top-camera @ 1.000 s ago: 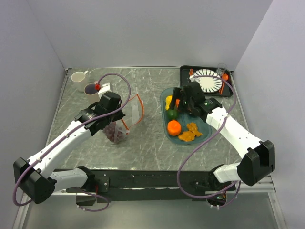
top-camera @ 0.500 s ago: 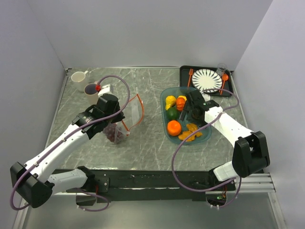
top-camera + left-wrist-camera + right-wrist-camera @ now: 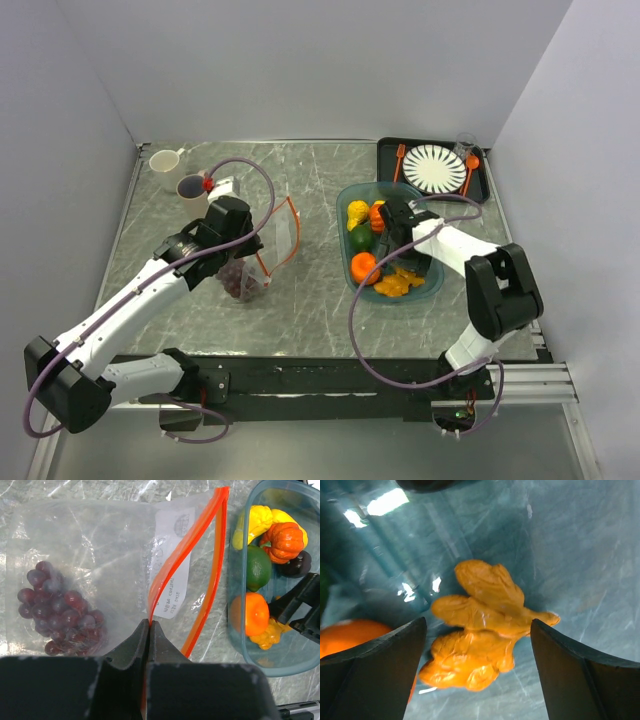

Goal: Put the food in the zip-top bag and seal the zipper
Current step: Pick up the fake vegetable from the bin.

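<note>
Two pincers: left pincer (image 3: 149,626) shut on orange-red zipper strip (image 3: 172,567) of clear floppy bag (image 3: 100,545); right pincer (image 3: 477,630) wide open, empty, astride yellow-orange lumpy toy food (image 3: 482,605); ctr & lower b4 closing.

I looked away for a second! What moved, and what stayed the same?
The right claw moved toward the near end of the teal tray and now straddles the lumpy yellow-orange food, open, not gripping. The left claw stayed pinched on the zipper, holding the zip-top bag open; grapes remain inside.

Open gap between zipper (image 3: 215,575) strips; tray (image 3: 292,662) walls around fruit (image 3: 250,612).
</note>
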Robot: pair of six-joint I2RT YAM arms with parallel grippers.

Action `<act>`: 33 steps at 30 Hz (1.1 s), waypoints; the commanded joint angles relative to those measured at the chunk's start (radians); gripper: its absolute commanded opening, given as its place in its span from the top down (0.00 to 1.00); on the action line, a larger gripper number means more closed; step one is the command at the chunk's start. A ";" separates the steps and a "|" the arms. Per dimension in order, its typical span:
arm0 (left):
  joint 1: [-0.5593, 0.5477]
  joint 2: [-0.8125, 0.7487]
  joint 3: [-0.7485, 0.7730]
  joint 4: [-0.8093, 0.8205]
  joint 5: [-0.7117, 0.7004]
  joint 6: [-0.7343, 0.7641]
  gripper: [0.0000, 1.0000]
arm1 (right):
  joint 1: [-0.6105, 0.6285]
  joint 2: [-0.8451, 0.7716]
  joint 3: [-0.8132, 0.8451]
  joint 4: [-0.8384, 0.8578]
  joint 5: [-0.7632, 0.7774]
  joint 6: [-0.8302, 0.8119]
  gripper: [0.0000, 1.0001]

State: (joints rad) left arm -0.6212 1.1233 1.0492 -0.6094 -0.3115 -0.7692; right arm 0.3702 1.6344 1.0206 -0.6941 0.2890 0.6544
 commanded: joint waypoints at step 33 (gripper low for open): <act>0.003 -0.005 0.020 0.019 0.003 0.005 0.99 | -0.010 -0.129 0.041 0.088 -0.020 -0.091 1.00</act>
State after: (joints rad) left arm -0.6212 1.1240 1.0492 -0.6098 -0.3111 -0.7708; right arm 0.3618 1.5913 1.0435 -0.6384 0.2840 0.5735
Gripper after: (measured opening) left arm 0.040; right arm 0.077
